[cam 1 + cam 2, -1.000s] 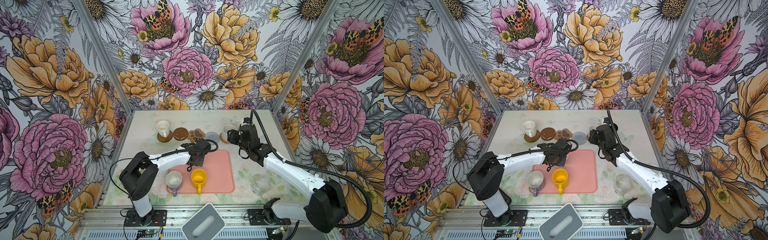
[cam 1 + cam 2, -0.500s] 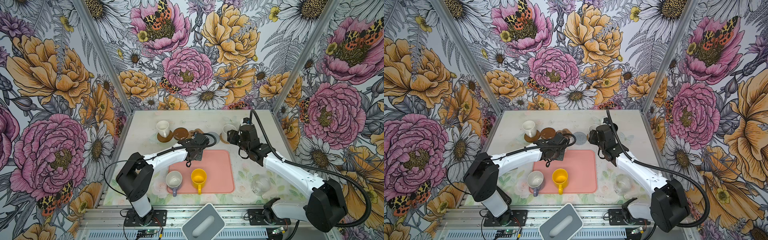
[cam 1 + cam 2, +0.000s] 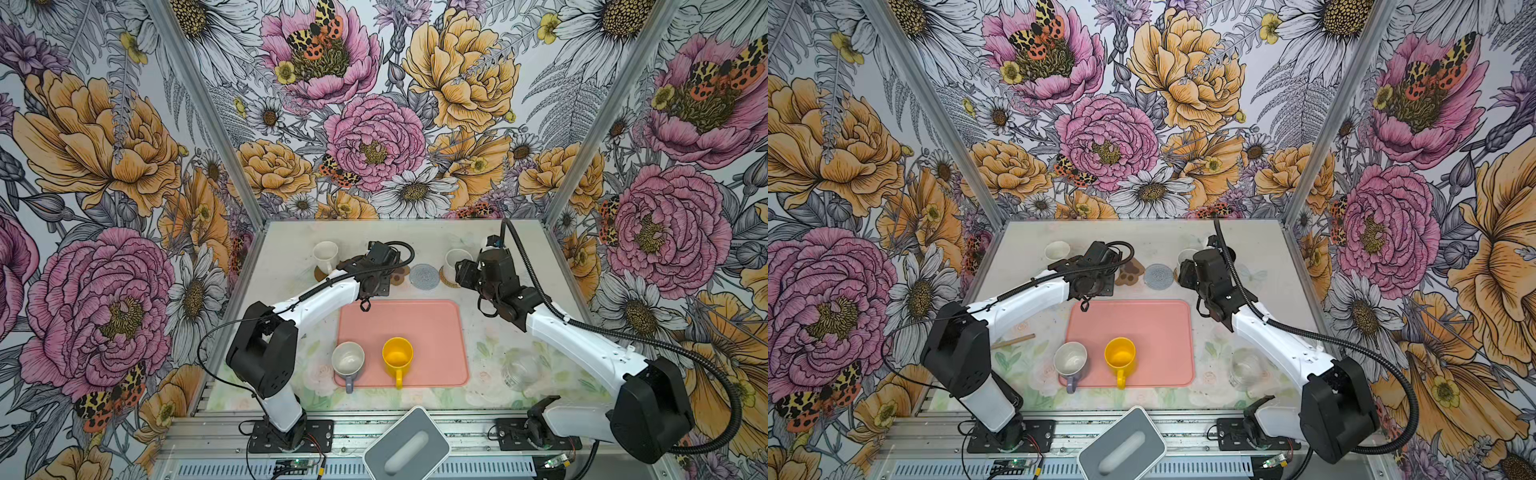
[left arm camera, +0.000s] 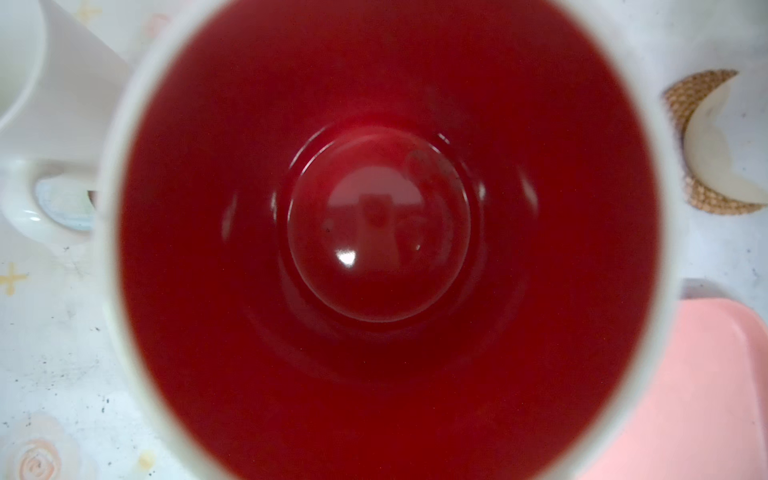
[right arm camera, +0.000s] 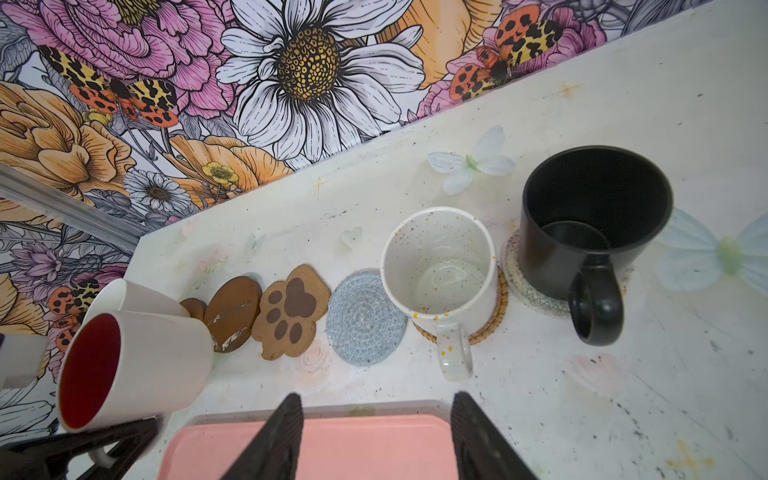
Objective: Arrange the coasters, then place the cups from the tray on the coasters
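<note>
- Changed over the last second: white cup with red inside [image 5: 133, 365] carried away from the back left corner of the tray [image 3: 428, 332] and up to the coaster row.
- Held by the left gripper [image 5: 89, 451], with fingers clamped on the cup's handle.
- Seen tipped in the right wrist view, with the open mouth facing the left wrist camera and the red interior filling that view.
- Now just in front of the bare glossy brown disc [image 5: 232, 313] and beside the plain white cup [image 3: 325, 254], itself seated on the other brown disc [image 5: 193, 308].
- Cannot tell whether touching the bare disc; probably not yet set down.
- For the task: fourth cup close to delivery.
- Already placed: speckled white cup [image 5: 440, 270] on the tan woven coaster [image 5: 494, 324], and black cup [image 5: 594, 220] on the pale woven coaster [image 5: 536, 299].
- Unused so far: paw-print coaster [image 5: 291, 311] and grey-blue coaster [image 5: 365, 318].
- Waiting at the tray's front: lavender cup [image 3: 348, 361] by the left edge, yellow cup [image 3: 397, 358] beside it.
- Left arm: stretched from its base past the tray's back left corner, wrist bent down over the row, hiding the carried cup in both top views.
- Right gripper [image 5: 374, 436]: hardly moved, drawn back slightly from the speckled cup.
- Fingers spread apart with nothing between them, hovering over the tray's back edge.
- Right arm: angled in from the right, wrist pointing at the row.
</note>
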Controlling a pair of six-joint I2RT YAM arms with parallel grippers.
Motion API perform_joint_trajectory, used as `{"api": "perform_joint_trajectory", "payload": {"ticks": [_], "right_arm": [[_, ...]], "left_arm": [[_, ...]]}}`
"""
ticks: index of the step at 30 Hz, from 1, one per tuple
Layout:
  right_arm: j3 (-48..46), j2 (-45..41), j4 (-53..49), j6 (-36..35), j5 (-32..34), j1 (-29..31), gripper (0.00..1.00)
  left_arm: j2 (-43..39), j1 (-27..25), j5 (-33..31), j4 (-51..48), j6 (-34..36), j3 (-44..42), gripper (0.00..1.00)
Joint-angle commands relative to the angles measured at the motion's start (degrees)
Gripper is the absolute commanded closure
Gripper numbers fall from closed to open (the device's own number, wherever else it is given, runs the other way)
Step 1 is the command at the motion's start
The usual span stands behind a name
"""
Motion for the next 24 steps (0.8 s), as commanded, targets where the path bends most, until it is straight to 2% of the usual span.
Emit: {"api": "perform_joint_trajectory", "payload": {"ticks": [1,24], "right_arm": [[0.8,1.1,0.8,-0.5,-0.6,-0.3,0.41],[-0.3,-0.4,0.8,-1.1,-1.4,-1.6,0.42]], "left_arm": [[0.5,1.7,-0.4,2.9,2.4,3.7,1.00],[13.7,9.3,1.8,5.6,2.2,12.8,1.00]]}}
